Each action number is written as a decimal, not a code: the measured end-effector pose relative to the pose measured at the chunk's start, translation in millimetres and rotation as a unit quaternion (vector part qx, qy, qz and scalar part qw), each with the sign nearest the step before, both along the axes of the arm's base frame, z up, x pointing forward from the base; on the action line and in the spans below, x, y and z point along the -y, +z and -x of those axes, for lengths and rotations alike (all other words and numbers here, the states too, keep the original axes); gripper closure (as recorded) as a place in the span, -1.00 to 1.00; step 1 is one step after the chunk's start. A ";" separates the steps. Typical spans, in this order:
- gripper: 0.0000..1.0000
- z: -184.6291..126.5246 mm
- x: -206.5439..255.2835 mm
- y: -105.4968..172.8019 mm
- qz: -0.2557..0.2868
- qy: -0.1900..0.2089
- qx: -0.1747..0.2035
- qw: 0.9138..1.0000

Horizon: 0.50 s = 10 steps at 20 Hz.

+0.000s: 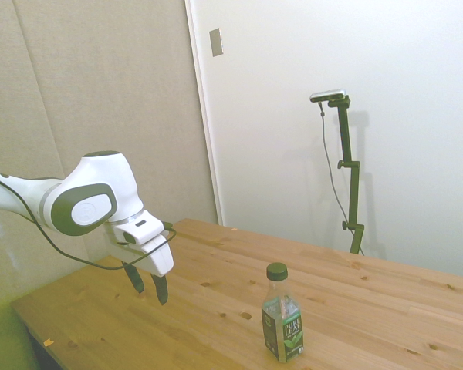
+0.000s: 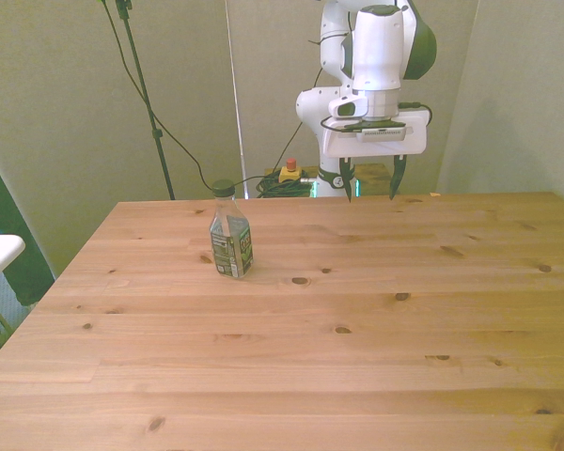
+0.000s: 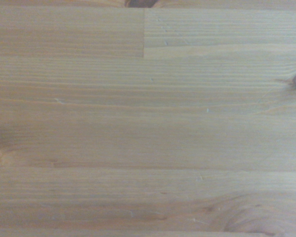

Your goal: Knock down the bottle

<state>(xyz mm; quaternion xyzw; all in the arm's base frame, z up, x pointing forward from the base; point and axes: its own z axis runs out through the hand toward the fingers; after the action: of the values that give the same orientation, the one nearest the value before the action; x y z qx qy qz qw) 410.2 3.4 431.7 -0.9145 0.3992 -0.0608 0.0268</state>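
Bottle is upright on the wooden table, dark green cap on, dark label facing the side camera. In the front view the bottle sits toward the front view's left, in the far half of the table.

Gripper hangs above the table near its far edge, fingers pointing down and spread wide apart, nothing between them. Tips are off the wood, not touching. In the front view the gripper is right of centre, well apart from the bottle, which stands to the front view's left of it and a bit nearer the camera. A black cable loops under the wrist.

Wrist view shows only bare table planks with a few knots, slightly soft focus; bottle isn't in it.

Behind the table edge by the robot's base: a small yellow box with a red button and some cables.
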 end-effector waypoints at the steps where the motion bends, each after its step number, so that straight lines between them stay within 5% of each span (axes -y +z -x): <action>1: -1.00 -0.1 0.1 -0.2 0.000 0.000 0.000 1.000; 2: 1.00 0.5 0.6 -1.7 0.001 0.001 -0.002 1.000; 10: 1.00 5.7 58.2 0.1 0.055 -0.024 -0.007 0.998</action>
<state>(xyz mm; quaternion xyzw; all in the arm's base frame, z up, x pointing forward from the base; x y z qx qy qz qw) 404.5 -54.8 431.8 -0.9052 0.4171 -0.0766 -0.0279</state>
